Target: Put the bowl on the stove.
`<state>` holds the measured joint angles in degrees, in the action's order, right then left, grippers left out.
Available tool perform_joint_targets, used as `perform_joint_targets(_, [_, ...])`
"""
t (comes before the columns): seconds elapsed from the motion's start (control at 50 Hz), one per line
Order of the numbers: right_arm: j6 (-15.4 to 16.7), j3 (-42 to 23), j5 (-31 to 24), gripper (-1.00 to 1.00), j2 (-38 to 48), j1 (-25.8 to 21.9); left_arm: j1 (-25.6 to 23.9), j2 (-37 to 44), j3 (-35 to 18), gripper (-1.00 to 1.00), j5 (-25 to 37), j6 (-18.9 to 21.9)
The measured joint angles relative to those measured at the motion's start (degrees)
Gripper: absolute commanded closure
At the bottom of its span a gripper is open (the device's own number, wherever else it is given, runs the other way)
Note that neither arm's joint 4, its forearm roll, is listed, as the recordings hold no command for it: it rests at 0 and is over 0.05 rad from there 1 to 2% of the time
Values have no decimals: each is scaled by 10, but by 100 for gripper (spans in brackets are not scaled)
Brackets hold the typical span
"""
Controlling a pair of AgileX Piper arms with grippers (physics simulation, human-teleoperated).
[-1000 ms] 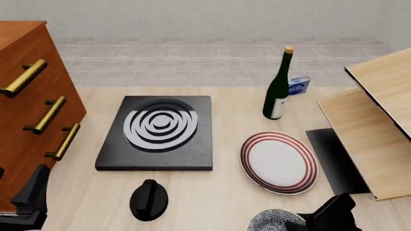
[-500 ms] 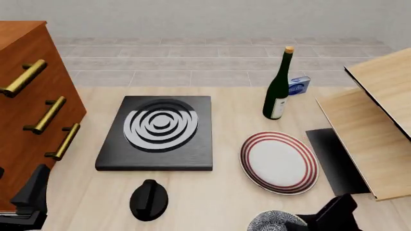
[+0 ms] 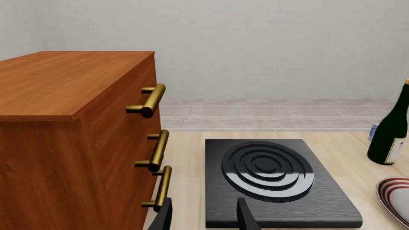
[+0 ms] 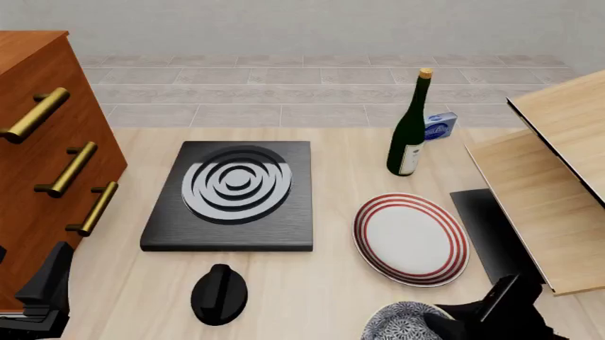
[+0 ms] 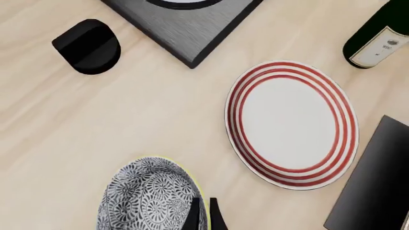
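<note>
Right tool [image 5: 202, 213], bowl [image 5: 150, 196] slightly higher now

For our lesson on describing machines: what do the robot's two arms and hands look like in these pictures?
Both are plain matt black with angular, blocky shapes. The left hand shows two thin flat black fingers with squared tips. The right hand shows two narrow, dark, pointed fingers, and the front view shows a chunky black body behind it. No cables, markings or labels are visible.

No text can be read. The wine bottle [image 4: 409, 134] carries a pale label [image 5: 378, 49] with marks too small to make out; the blue box [image 4: 438, 126] shows only a blurred white print.
</note>
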<state>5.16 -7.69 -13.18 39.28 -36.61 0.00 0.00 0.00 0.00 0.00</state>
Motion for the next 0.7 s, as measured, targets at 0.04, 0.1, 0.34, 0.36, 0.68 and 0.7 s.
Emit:
perform_joint_targets(0.04, [2,-8,-11,100,-8,0,0,0,0,-100,0,0])
perform_joint_targets(0.1, [5,-20,-25,100,-18,-1,0,0,0,-100,0,0])
perform_joint_targets(0.34, [12,-66,-52,100,-30,-7,0,0,0,-100,0,0])
perform_joint_targets(0.36, [12,-70,-54,100,-31,-8,0,0,0,-100,0,0])
perform_joint_targets(0.68, [5,-144,-54,100,2,-26,0,0,0,-100,0,0])
perform_joint_targets(0.7, [3,-149,-52,100,6,-26,0,0,0,-100,0,0])
